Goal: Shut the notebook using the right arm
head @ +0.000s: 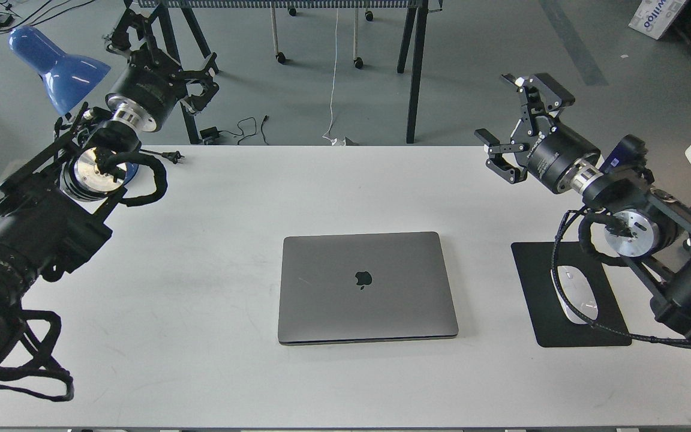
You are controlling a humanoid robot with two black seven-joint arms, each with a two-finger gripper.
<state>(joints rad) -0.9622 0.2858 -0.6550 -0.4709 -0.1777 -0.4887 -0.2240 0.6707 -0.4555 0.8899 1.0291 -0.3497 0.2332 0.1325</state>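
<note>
A space-grey notebook [367, 287] lies shut and flat on a white table [201, 372], its lid up and a dark apple logo [363, 278] showing at the centre of the lid. It sits well below and to the left of the right pincer [512, 127], which hangs in the air over the table's far right edge with its black fingers [503, 167] spread wide apart and nothing between them. The right arm [633, 204] behind it shows a silver wrist joint, black cable loops and a small blue part.

Below that pincer and slightly to its right, a white mouse [577, 293] rests on a flat black mouse pad [537, 300], the pad lying just right of the notebook without touching it.

Far across the table from the right pincer, the left pincer [168, 51] is raised above the table's far left corner; seen against dark trestle legs, its fingers are spread wide apart. A blue desk lamp [57, 66] stands just beside it.

At the top right corner of the scene, beyond the right pincer, a white cardboard box [657, 17] on the grey floor carries blue lettering, cut off by the frame and too partial to read with confidence.
</note>
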